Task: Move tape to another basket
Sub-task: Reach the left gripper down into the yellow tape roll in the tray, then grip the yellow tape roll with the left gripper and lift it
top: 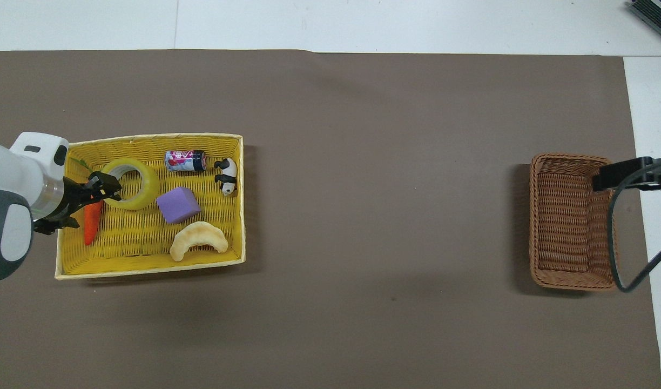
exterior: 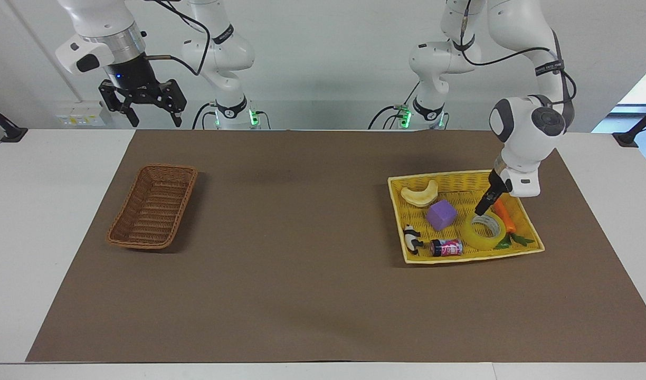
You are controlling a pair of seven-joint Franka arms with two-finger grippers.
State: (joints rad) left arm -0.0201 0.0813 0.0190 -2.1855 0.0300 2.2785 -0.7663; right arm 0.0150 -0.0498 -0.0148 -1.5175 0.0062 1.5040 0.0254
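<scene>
We hold our left gripper just over the rim of the tape, which lies flat, hole up, in the yellow tray, jaws fully open, well apart from the basket.

Left hand is right at the rim of the tape in the yellow tray; brown basket sits well apart.
</scene>
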